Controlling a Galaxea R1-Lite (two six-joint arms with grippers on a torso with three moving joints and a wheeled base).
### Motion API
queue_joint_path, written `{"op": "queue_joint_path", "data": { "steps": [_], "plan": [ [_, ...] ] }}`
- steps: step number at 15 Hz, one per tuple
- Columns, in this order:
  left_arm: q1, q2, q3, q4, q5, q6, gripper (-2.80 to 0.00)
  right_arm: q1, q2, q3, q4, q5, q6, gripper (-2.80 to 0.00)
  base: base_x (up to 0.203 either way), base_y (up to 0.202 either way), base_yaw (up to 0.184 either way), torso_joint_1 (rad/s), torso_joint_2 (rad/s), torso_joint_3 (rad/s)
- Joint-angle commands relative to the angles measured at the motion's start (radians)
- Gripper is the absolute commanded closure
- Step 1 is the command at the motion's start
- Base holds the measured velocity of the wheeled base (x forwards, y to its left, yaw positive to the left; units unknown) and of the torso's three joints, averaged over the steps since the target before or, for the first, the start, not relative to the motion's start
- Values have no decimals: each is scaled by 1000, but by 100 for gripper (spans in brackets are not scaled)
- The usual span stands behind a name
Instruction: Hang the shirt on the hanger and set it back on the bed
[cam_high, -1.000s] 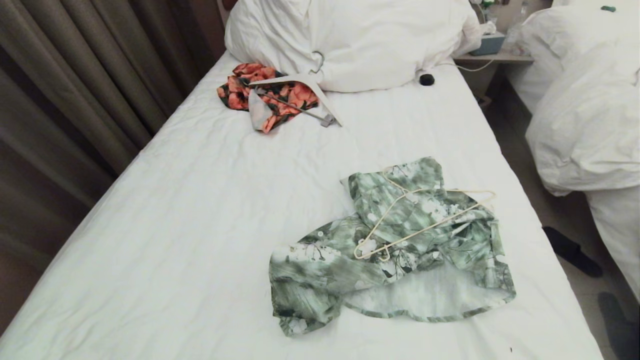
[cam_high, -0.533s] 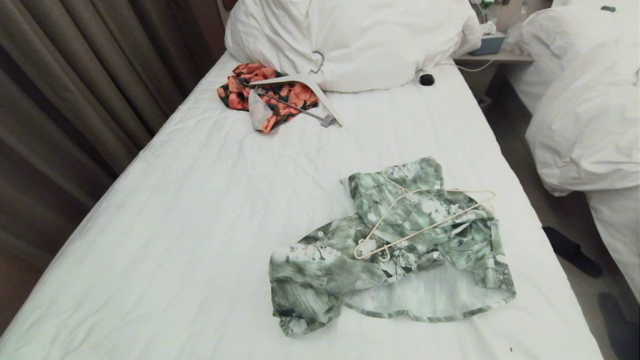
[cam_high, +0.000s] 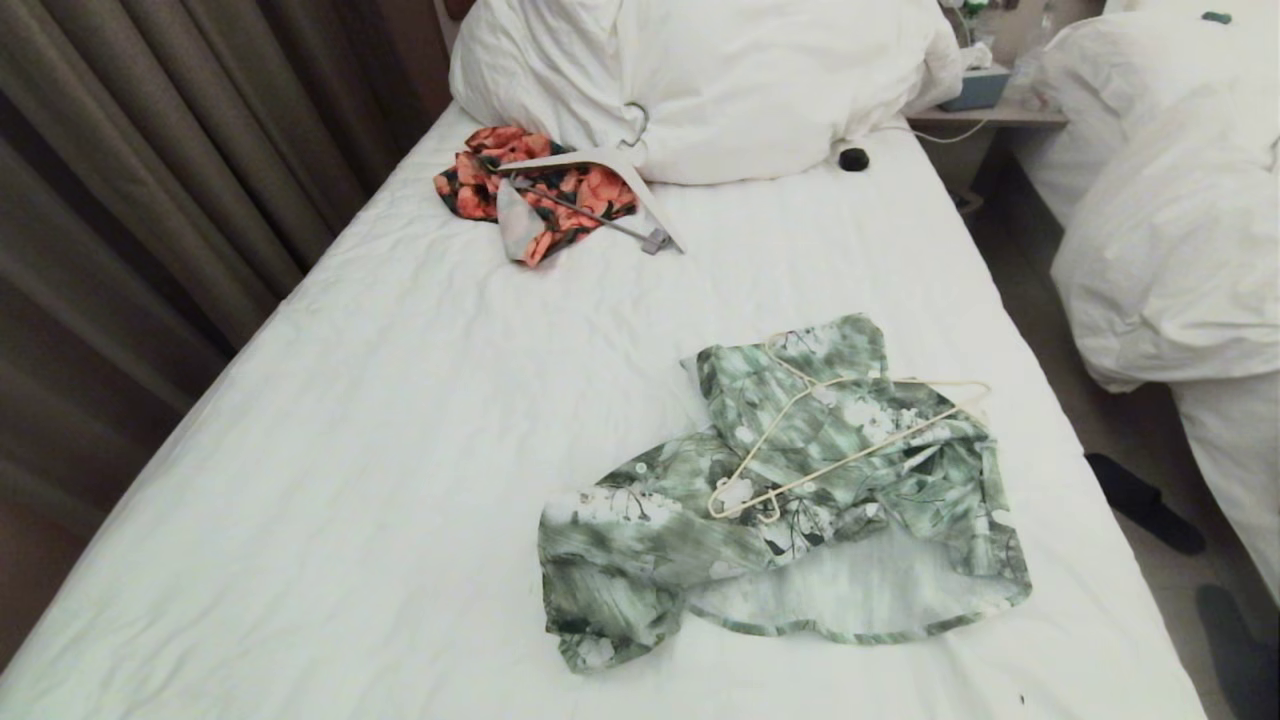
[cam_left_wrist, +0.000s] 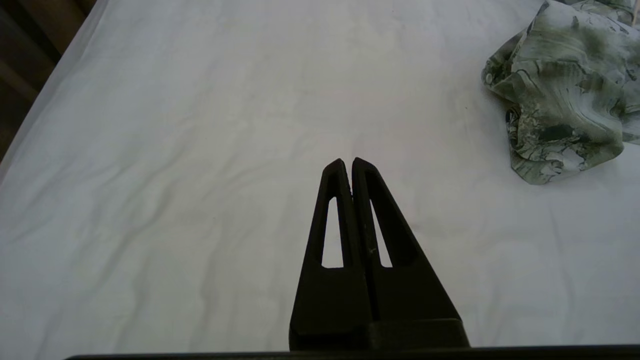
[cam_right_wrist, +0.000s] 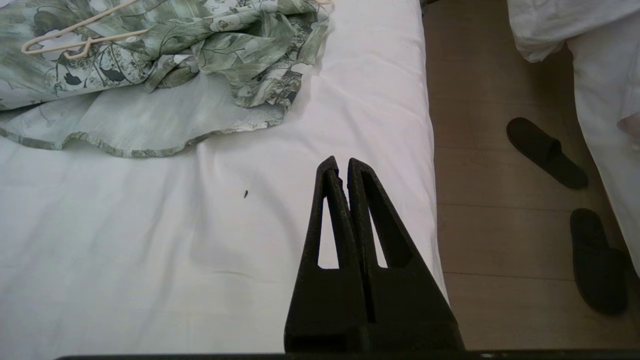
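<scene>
While the shirt (cam_high: 790, 500) lies crumpled on the near right part of the bed (cam_high: 400, 450), the hanger (cam_high: 840, 440) rests on top of it, not threaded through the fabric, its hook end pointing toward the far side. The shirt's pale inner side shows along the near hem, and one sleeve bunches toward the robot's left. In the right wrist view one shoulder end of the hanger sits on the printed cloth (cam_right_wrist: 150, 75).

Neither arm appears in the head view. The left claw (cam_left_wrist: 348, 165) hangs above bare sheet (cam_left_wrist: 175, 175), its two black fingers pressed together with nothing between them; a fold of the shirt (cam_left_wrist: 555, 95) lies well apart from it. The right claw (cam_right_wrist: 337, 165) is likewise closed and empty, poised over the bed's right edge (cam_right_wrist: 380, 100), near the shirt's hem but not touching it.

Farther up the bed, an orange-and-black garment (cam_high: 530, 190) lies with a thick white hanger (cam_high: 610, 180) across it, just beside the large white pillows (cam_high: 700, 80). A small dark object (cam_high: 853, 159) sits near the pillows. Two dark slippers (cam_right_wrist: 545, 152) lie on the floor between this bed and the neighbouring white duvet (cam_high: 1170, 220).
</scene>
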Motion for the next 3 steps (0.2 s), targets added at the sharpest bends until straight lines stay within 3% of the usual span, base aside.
{"op": "queue_joint_path", "data": {
  "steps": [1, 3],
  "plan": [
    [1, 0, 0, 1, 0, 0, 0, 0, 2, 2, 0, 1, 0, 0, 0, 0, 0, 0, 0, 0],
    [1, 0, 0, 1, 0, 0, 0, 0, 2, 2, 0, 1, 0, 0, 0, 0, 0, 0, 0, 0]
  ]
}}
